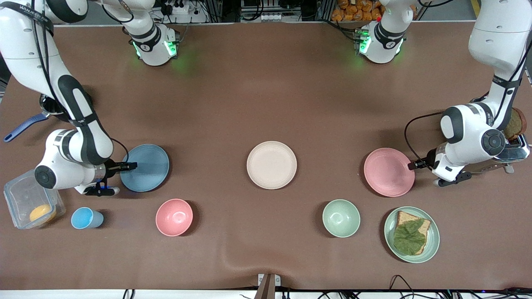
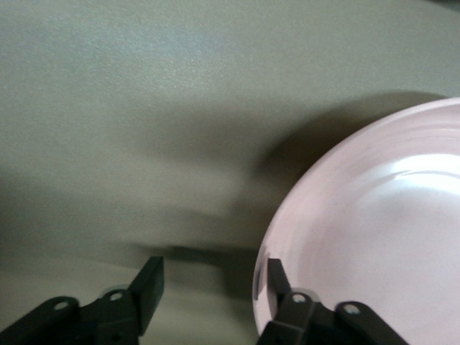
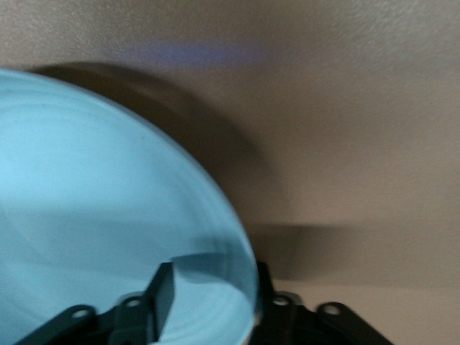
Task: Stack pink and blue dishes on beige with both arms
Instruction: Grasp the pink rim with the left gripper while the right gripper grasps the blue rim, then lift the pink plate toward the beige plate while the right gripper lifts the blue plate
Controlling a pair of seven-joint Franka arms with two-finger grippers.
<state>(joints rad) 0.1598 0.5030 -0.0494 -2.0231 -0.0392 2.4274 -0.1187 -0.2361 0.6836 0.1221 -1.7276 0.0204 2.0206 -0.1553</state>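
Observation:
The light blue dish (image 1: 146,167) lies toward the right arm's end of the table, the pink dish (image 1: 388,172) toward the left arm's end, and the beige plate (image 1: 271,165) sits bare between them. My right gripper (image 1: 129,167) is at the blue dish's rim, open. In the right wrist view one finger (image 3: 162,298) is over the blue dish (image 3: 86,215) and the other is just outside its edge. My left gripper (image 1: 412,165) is at the pink dish's rim, open. One of its fingers (image 2: 277,282) is over the pink dish (image 2: 374,237); the other stands well off it.
Nearer the camera stand a blue cup (image 1: 86,218), a pink bowl (image 1: 174,217), a green bowl (image 1: 341,218) and a green plate (image 1: 432,241) with bread and a leaf. A clear container (image 1: 25,199) sits beside the right arm, a toaster (image 1: 515,147) by the left arm.

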